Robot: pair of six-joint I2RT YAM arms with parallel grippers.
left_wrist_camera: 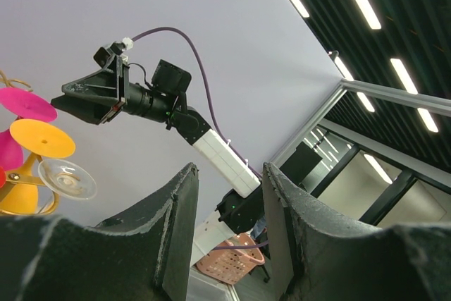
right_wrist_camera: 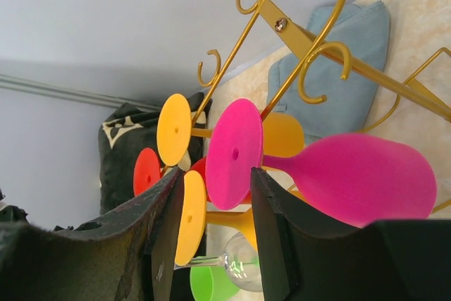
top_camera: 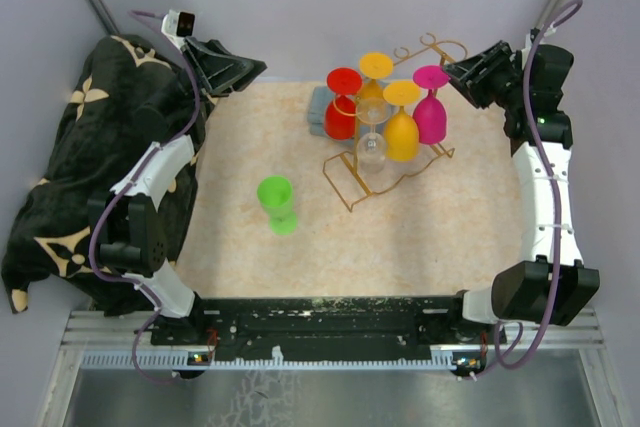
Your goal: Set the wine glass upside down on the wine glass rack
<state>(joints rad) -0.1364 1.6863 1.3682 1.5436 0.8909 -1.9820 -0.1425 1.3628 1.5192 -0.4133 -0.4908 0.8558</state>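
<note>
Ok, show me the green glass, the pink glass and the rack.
green glass (top_camera: 273, 191): top view, bowl.
pink glass (right_wrist_camera: 359, 177): right wrist view, bowl.
rack (right_wrist_camera: 292, 33): right wrist view, top rail.

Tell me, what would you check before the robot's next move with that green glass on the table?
1. Left end effector empty, jaws apart: ok.
2. Right end effector clear of the magenta glass: cannot tell; the glass's foot sits right in front of it.
3. Green glass unobstructed, apart from the rack: ok.
4. Green glass hung upside down: not ok; it is on the table.
5. Bare curled ends on the rack: ok.
</note>
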